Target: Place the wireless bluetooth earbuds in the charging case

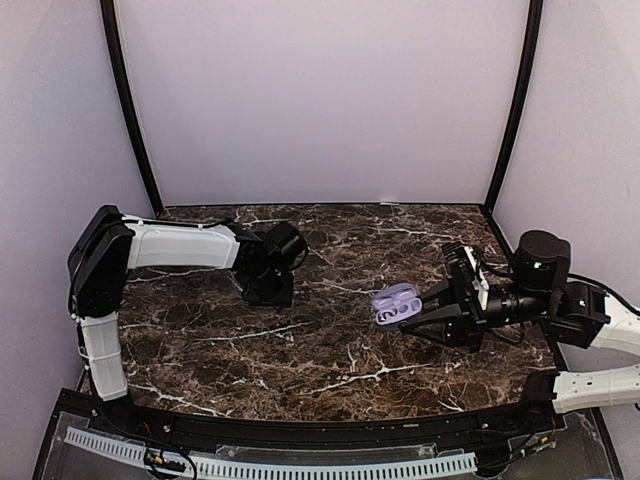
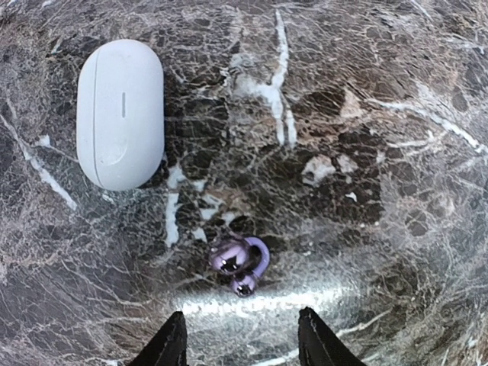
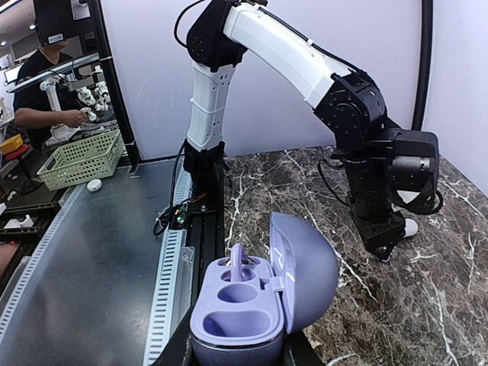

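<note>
Dark brown marble with white veining forms the table [image 1: 300, 360] at whose near edge both arms are mounted. Over its left half the left gripper [image 2: 242, 316] points straight down, jaws parted and holding nothing. A lavender earbud [image 2: 240, 263] lies on the marble just beyond the fingertips [image 2: 171, 343], untouched. Farther out in the left wrist view, well apart from that earbud, a white oval earbud case [image 2: 120, 114] lies flat and closed. Over the right half of the table the right gripper [image 1: 405, 315] is clamped on another charging case [image 3: 259, 305], whose lid is hinged open and whose pale lilac interior faces upward. A second earbud [image 3: 238, 267] sits in the well farther from the right wrist camera, its stem upright.
</note>
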Motion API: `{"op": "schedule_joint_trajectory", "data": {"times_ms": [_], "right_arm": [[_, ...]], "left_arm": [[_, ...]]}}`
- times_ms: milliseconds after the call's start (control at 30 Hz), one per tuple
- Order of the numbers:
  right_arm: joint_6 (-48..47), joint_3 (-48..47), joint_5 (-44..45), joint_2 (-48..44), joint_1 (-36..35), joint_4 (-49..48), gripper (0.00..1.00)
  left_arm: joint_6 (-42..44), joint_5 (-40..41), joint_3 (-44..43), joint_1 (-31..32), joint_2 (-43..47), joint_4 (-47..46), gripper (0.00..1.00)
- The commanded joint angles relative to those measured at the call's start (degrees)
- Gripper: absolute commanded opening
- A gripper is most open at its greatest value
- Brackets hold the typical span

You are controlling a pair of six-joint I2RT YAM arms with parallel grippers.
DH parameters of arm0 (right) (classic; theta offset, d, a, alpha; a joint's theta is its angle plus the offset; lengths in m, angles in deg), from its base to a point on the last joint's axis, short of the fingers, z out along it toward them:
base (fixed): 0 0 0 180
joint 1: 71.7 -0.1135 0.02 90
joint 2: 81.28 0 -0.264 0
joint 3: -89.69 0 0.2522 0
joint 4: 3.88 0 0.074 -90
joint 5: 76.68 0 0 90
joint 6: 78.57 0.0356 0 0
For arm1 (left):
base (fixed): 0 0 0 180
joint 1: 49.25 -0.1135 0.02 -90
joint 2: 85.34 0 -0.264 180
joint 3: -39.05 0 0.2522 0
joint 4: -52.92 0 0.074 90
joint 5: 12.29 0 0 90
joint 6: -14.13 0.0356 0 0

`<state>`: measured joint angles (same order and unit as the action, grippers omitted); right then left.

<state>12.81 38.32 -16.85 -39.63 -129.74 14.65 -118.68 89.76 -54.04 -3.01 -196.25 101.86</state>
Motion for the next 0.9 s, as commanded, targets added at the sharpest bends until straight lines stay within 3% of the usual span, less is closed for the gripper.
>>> {"op": "schedule_joint_trajectory", "data": {"times_ms": [0,867], "right_arm": [[0.24,-0.19,0.29,-0.68,-0.28,-0.99,0.00],[0.14,0.16,0.77,-1.42,-0.32,-0.39,0.00]], "left_arm": [[-2.71,5.01,-2.34,0.10,-2.03,4.35,0.47],[2.94,4.53,-6.85,-0.76,-7.13,1.76,0.29]]}}
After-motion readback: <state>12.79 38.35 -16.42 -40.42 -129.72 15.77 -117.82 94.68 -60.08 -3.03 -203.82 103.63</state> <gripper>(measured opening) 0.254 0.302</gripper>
